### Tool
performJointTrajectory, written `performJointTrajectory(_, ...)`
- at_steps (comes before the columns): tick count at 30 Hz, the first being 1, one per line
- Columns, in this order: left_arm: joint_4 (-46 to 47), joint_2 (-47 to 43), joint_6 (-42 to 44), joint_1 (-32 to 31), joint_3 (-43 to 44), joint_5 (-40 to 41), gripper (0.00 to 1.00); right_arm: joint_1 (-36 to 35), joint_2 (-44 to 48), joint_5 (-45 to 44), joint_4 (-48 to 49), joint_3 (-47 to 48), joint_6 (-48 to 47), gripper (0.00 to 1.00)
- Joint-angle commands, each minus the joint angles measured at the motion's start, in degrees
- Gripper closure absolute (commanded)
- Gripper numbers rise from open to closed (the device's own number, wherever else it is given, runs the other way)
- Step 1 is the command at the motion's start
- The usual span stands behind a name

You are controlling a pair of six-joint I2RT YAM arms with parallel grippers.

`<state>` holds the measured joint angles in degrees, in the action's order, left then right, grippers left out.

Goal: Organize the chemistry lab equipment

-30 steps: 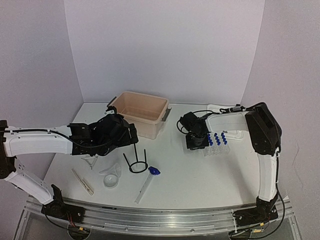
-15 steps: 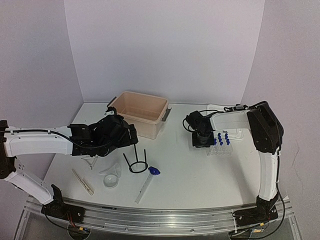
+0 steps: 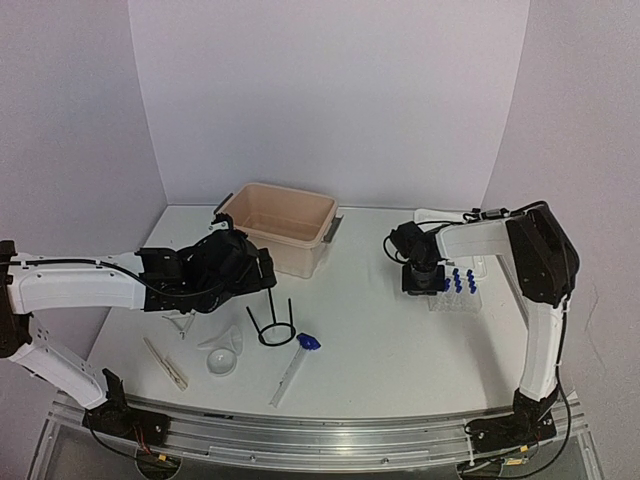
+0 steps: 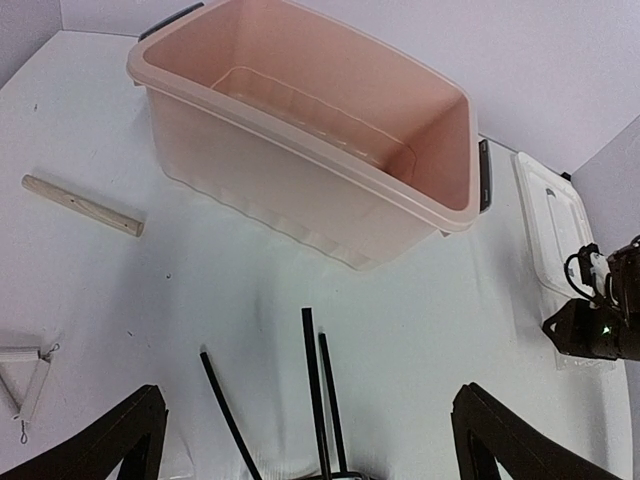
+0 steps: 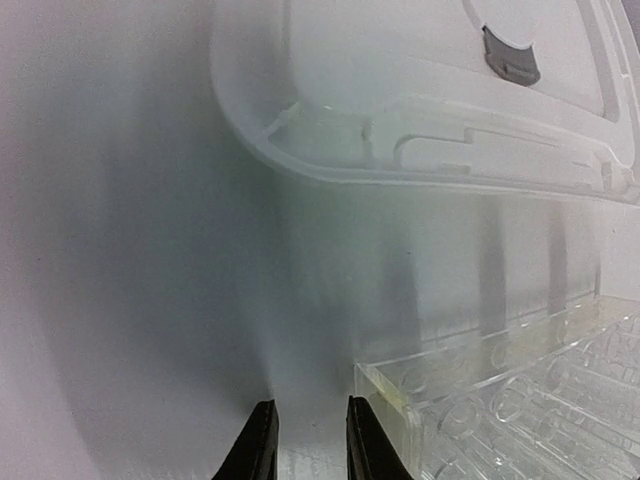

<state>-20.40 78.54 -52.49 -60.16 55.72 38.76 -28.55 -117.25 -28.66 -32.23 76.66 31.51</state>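
**Right gripper at the rack's corner, near the table's right edge**

My right gripper [image 5: 308,440] has its jaws nearly together, only a narrow slit between them and nothing in it. The clear rack [image 5: 500,420] sits just beside its outer finger, with the white lid [image 5: 420,100] beyond, toward the far right corner. I judge the rack light, stiff and slippery, and its blue-capped tubes [image 3: 458,278] could tip, so I'd pinch a side wall low. My left gripper [image 4: 315,445] hangs wide open and empty over the wire stand [image 4: 315,390].
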Motion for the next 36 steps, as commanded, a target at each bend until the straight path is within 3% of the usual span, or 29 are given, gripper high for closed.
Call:
performJointTrajectory(1, 1.6, 0.0, 0.0, 0.3, 0.5, 0.9, 0.0, 1.7, 3.5, -1.7, -1.6, -2.1, 0.3, 0.79)
performJointTrajectory(11, 1.8, 0.0, 0.2, 0.5, 0.6, 0.9, 0.0, 3.1, 5.3, -1.9, -1.6, -4.2, -0.3, 0.79)
performJointTrajectory(17, 1.4, -0.2, 0.3, 1.4, 0.6, 0.1, 0.0, 2.9, 6.6, 4.5, -0.8, -1.6, -6.0, 0.75)
performJointTrajectory(21, 2.5, -1.7, 0.5, 3.3, -0.9, -1.5, 0.0, 0.7, 9.3, 14.0, 1.1, 1.3, -11.3, 0.6)
performJointTrajectory(28, 9.2, -4.9, 5.7, 14.8, -4.7, -13.3, 0.0, -2.4, 10.2, 25.6, 1.3, 11.4, -5.5, 0.23)
performJointTrajectory(36, 12.2, -2.8, 11.9, 27.1, -0.6, -21.6, 0.0, -6.4, 0.2, 23.2, 1.5, 28.2, 4.7, 0.19)
